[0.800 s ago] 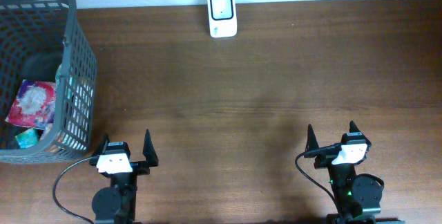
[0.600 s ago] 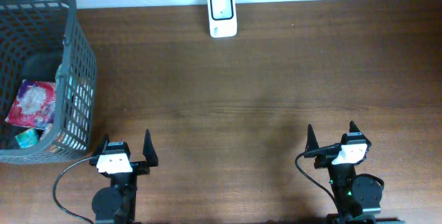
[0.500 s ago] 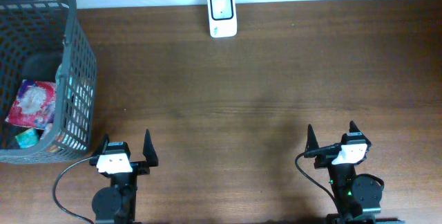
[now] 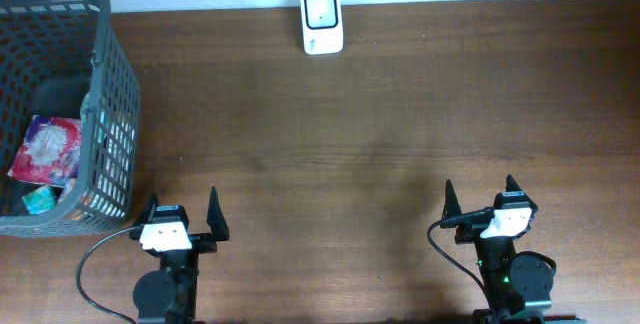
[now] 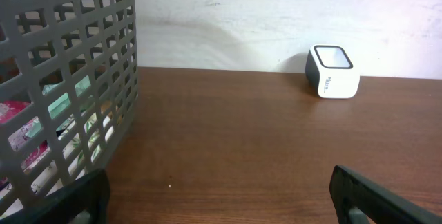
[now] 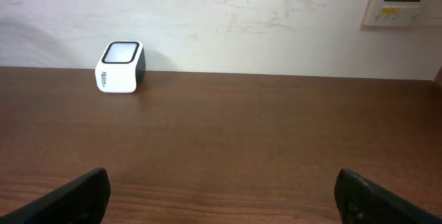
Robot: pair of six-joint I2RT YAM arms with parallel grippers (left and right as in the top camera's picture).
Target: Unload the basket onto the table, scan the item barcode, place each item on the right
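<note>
Near edge of the table (image 4: 330,144): left end effector (image 4: 182,206) and right end effector (image 4: 480,192) are raised, one at each side. Both have their jaws spread fully wide, holding nothing and touching nothing.

Risk, as I judge it: the left one sits just beside the near corner of the basket (image 4: 112,114). A reach over that tall grey mesh wall could catch a finger in the grid or drag the basket along.

Mid-left, inside the basket: a pink packet (image 4: 45,149) with a smaller teal packet (image 4: 40,199) just beside it. Something dark lies further back, too unclear to name. The packets lie flat and deep, so a pinch may slip off or take two. No barcode shows, so the wrong face may get presented.

Far edge: the white scanner (image 4: 322,21) stands by the wall, window up, well apart from the basket and both arms.
</note>
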